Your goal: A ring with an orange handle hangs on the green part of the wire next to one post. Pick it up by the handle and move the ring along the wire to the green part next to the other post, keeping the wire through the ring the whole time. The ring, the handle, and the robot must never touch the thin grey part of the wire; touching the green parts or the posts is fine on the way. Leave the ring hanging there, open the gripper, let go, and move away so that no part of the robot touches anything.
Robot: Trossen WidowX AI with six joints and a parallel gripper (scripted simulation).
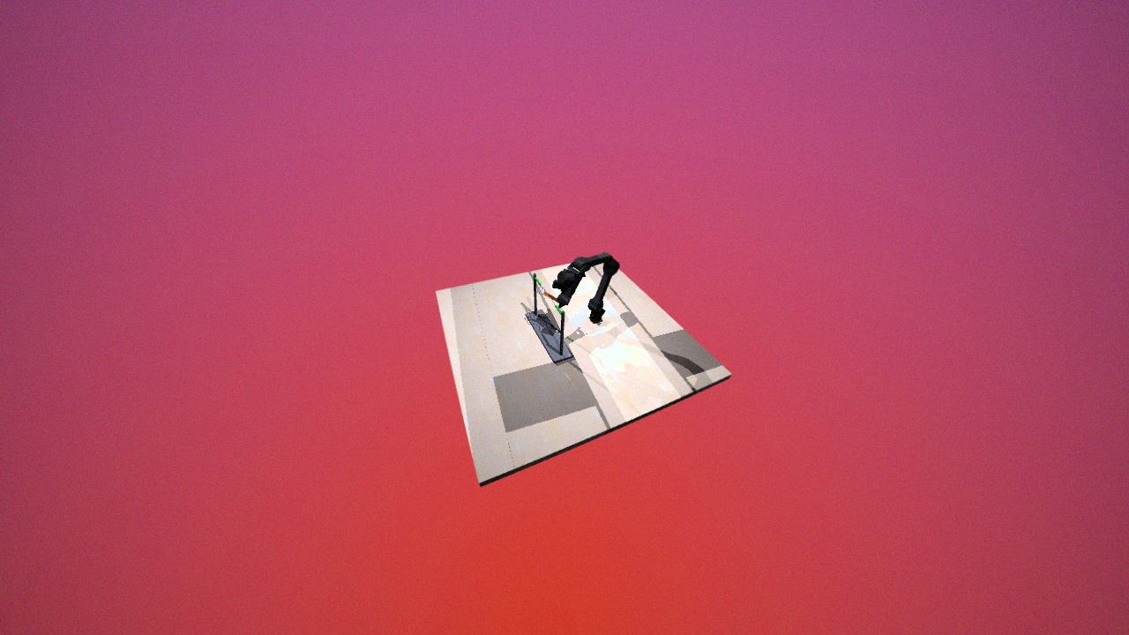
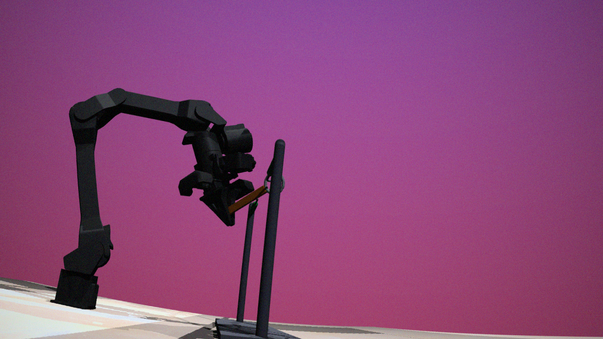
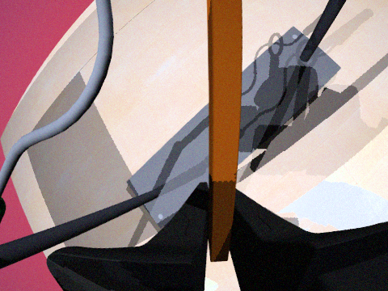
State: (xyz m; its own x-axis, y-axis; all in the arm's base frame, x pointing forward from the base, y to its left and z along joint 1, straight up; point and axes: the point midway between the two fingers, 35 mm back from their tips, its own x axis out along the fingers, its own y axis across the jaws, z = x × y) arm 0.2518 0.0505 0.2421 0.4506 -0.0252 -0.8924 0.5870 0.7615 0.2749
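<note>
A: From the wrist, what lies nearest?

B: The end effector (image 3: 218, 232), its two dark fingers pinching the lower end of the orange handle (image 3: 223, 86), which runs straight up out of view.

A: And past it?

B: Below lies the grey base plate (image 3: 178, 167) on the table (image 3: 162, 70), with a dark post (image 3: 336, 0) rising at the right and the thin grey wire (image 3: 99, 60) curving down the left side, apart from the handle.

A: Where is the ring?

B: In the exterior view the ring (image 2: 267, 181) sits high beside the taller-looking post (image 2: 269, 236), the handle slanting down from it into the end effector. Whether it touches the post, I cannot tell.

A: And on the table?

B: The plate stands near the middle, beside the arm (image 1: 594, 278).
</note>
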